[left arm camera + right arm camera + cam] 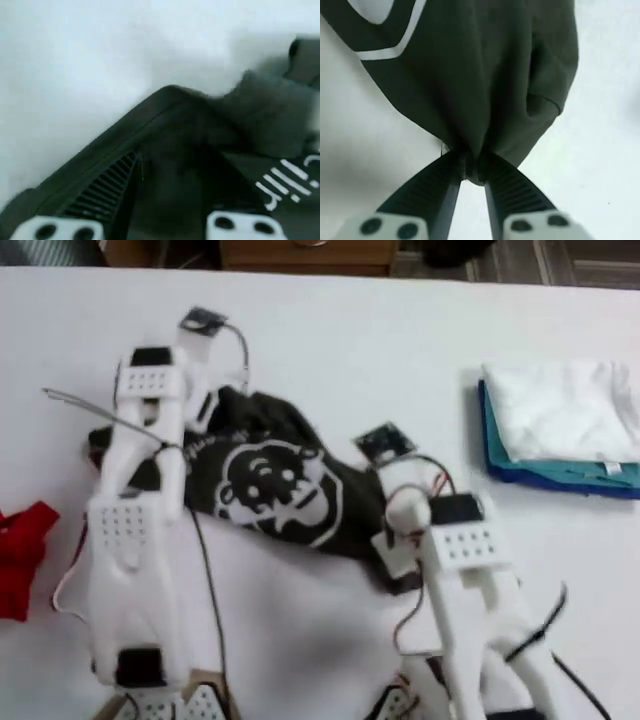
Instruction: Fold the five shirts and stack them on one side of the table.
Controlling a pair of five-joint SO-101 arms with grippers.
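Mid-table, black shirt (290, 490) diagonal far-left/near-right; R gripper (470, 170) tight on hem, L gripper (210, 408) unclear.

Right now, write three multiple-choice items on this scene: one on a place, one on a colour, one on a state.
1. In the high view, the stack lies at:
A. the right side
B. the centre
C. the left edge

2. The stack's top shirt is:
A. red
B. white
C. black

3. The right hand is:
A. open
B. shut on the black shirt
C. shut on the stack

Answers:
1 A: it sits at that side.
2 B: white cloth lies on top.
3 B: its wrist view shows black cloth pinched.
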